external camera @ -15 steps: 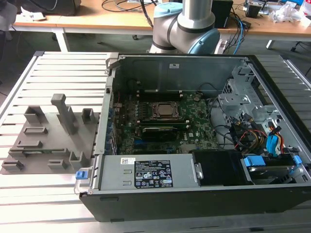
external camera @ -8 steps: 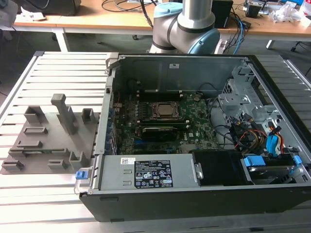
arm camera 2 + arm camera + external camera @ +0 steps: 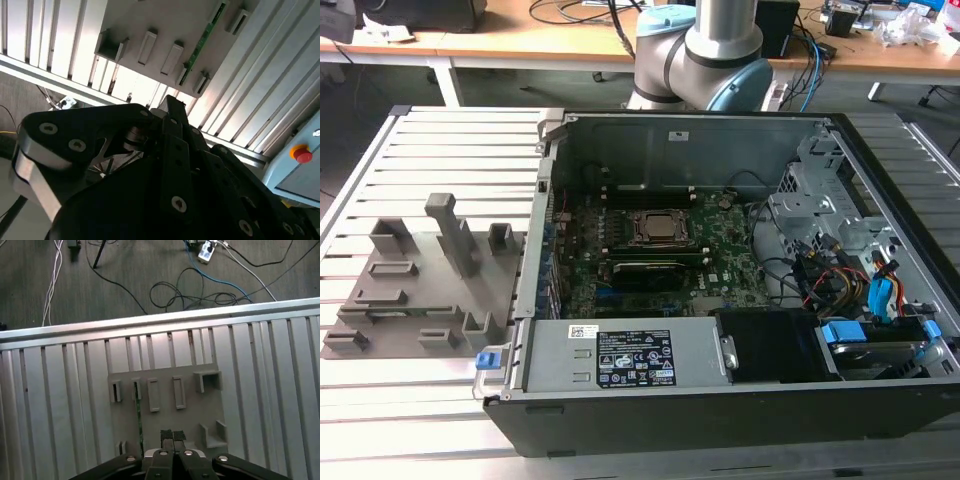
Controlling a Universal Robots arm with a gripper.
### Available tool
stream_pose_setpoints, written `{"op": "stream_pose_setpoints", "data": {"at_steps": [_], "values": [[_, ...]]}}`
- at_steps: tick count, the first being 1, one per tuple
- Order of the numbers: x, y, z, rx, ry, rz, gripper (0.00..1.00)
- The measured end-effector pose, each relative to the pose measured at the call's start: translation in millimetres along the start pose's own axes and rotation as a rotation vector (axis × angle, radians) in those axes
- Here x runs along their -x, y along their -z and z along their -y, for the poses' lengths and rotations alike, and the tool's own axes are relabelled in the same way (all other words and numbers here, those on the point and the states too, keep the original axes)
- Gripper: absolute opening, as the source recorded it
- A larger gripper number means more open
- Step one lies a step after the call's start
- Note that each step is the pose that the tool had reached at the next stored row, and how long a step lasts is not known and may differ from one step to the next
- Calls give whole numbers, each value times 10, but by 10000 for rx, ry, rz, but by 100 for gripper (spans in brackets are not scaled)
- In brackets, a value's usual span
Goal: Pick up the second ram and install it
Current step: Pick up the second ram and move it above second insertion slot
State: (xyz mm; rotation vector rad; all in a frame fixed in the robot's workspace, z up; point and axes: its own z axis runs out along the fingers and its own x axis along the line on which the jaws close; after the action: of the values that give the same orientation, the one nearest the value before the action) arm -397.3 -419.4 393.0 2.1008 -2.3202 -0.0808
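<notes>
Above grey fixture (image 3: 165,375), gripper (image 3: 173,435) hangs closed, empty, its body hiding the near edge. Nearby, second ram (image 3: 138,415) stands edge-on in a slot, a thin sliver; bare table slats (image 3: 60,405) around.

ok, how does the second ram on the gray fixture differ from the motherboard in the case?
Shape: the second ram is a thin, narrow strip; the motherboard is a broad board.
Pose: the second ram stands on edge in a slot of the gray fixture; the motherboard lies flat on the floor of the open case.
Place: the second ram is outside the case, the motherboard inside.
Shared: both are green circuit boards.
</notes>
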Motion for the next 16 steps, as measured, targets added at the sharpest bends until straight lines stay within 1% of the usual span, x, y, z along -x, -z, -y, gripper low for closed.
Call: {"op": "stream_pose_setpoints", "data": {"at_steps": [4,8,9,10,12,13,15,16], "values": [[0,0,0,19,701,-32,11],[0,0,0,20,746,-34,11],[0,0,0,19,748,-34,24],[0,0,0,20,749,-34,30],[0,0,0,20,752,-34,30],[2,-9,14,21,751,-35,30],[7,-59,94,52,751,-36,30],[7,-102,123,60,751,-35,30]]}}
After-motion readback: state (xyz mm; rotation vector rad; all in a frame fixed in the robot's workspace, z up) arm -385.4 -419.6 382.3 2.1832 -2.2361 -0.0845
